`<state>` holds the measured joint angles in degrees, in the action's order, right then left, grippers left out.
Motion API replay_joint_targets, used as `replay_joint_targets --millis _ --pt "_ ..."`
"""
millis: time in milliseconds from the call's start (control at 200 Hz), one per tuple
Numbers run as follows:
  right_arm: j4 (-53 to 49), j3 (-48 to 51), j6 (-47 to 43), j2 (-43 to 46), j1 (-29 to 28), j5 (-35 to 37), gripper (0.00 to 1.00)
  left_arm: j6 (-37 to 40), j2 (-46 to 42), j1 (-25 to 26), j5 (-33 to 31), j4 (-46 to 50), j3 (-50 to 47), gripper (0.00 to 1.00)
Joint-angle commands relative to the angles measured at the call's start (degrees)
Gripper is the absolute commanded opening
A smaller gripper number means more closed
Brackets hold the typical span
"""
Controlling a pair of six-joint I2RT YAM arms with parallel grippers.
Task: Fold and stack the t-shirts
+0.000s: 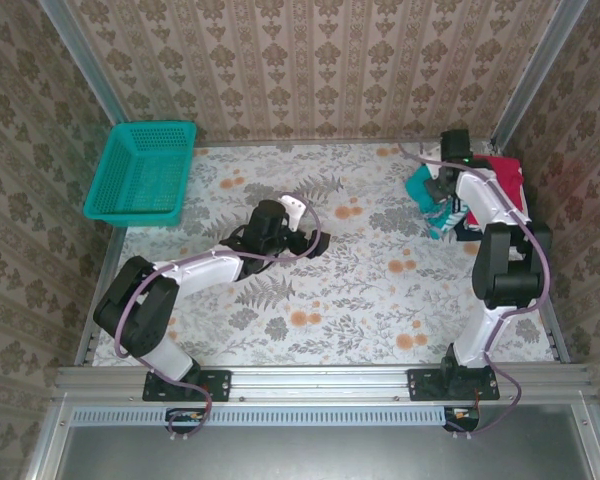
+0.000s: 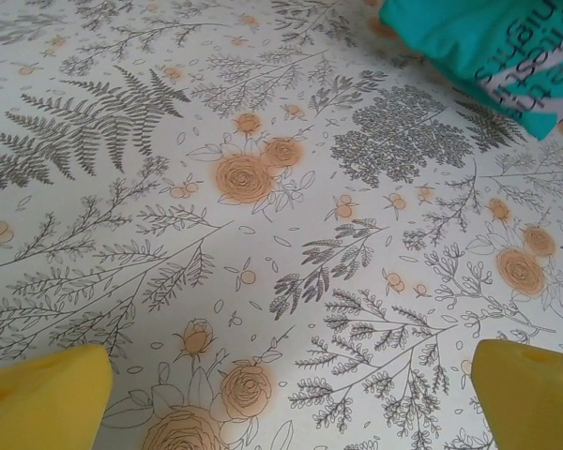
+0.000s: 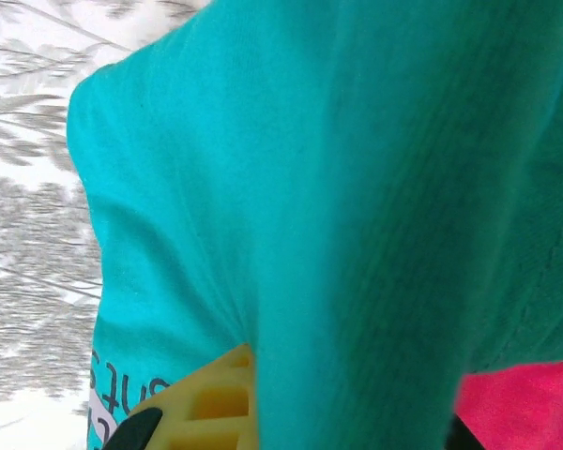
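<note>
The teal-green t-shirt (image 1: 432, 205) with white print is bunched at the back right of the table, beside the red t-shirt (image 1: 506, 174). My right gripper (image 1: 442, 188) is shut on a fold of the teal shirt (image 3: 291, 187). One yellow finger (image 3: 211, 403) presses into the cloth and the other is hidden behind it. A patch of the red shirt (image 3: 521, 403) shows below. Part of the navy shirt shows beside the red one. My left gripper (image 1: 313, 243) hovers open over the bare floral tablecloth mid-table, with nothing between its fingertips (image 2: 42, 398). The teal shirt's edge (image 2: 488, 42) lies ahead of it.
A teal mesh basket (image 1: 143, 170) stands at the back left corner. Wallpapered walls close the table on three sides. A metal rail (image 1: 320, 380) runs along the near edge. The floral tablecloth (image 2: 263, 234) is flat between the two arms.
</note>
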<state>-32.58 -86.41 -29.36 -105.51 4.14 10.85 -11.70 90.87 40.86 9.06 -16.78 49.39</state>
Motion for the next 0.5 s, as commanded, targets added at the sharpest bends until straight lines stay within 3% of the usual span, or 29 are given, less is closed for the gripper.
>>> replay_joint_targets --millis 0,495 --pt "-2.6 -4.5 -3.7 0.0 2.5 1.5 0.0 2.7 -1.8 0.6 1.8 -1.8 -0.9 1.0" --pt "-3.2 -10.9 -1.6 1.8 11.8 -6.8 0.0 2.8 -1.3 0.7 1.6 -2.4 -1.1 1.0"
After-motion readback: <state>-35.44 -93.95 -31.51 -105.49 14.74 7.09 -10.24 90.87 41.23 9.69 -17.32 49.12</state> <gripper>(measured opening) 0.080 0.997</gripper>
